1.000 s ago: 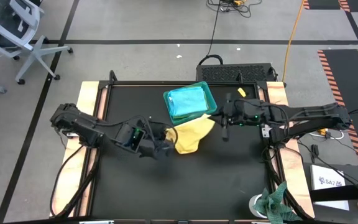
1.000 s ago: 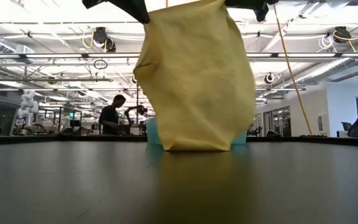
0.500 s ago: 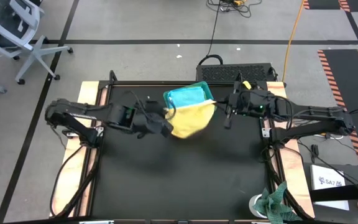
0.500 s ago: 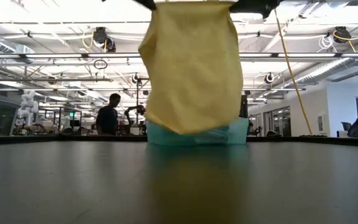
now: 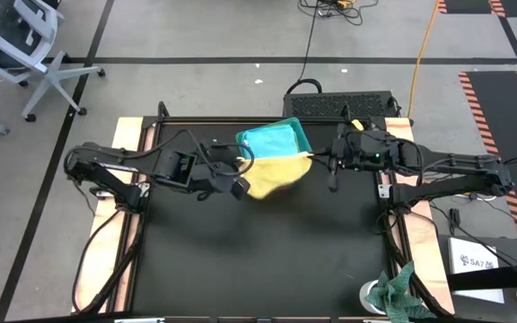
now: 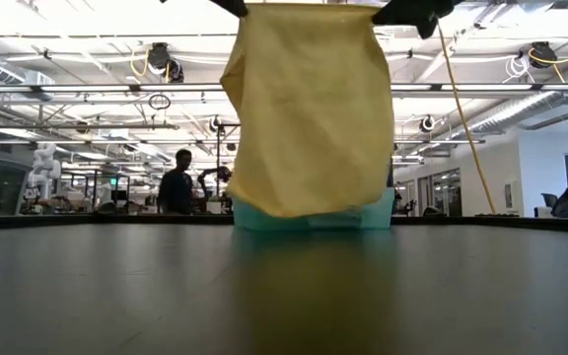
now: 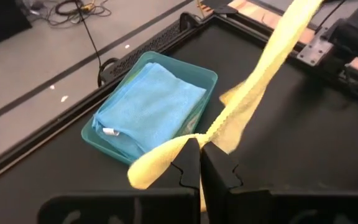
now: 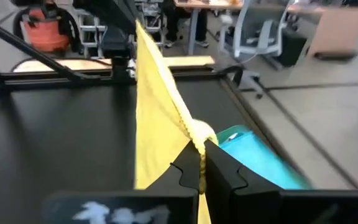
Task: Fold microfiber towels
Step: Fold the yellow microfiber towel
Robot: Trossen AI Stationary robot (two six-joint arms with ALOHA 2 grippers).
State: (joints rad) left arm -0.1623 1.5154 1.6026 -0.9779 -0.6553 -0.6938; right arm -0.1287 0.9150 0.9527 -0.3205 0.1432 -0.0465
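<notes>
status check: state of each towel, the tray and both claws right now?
yellow towel: lifted clear of the table, stretched between both claws
light blue towel: folded, lying in the tray
teal tray: upright on the table
left claw: shut on yellow towel
right claw: shut on yellow towel

Two dark jointed arms carry looping black cables; the left claw (image 5: 239, 186) and right claw (image 5: 332, 177) end in black angular fingers.

You have the towel (image 5: 272, 176) hung between left gripper (image 5: 238, 187) and right gripper (image 5: 332, 167) above the table (image 5: 267, 260), tray (image 5: 300, 134) just behind holding another towel (image 5: 267, 144).
</notes>
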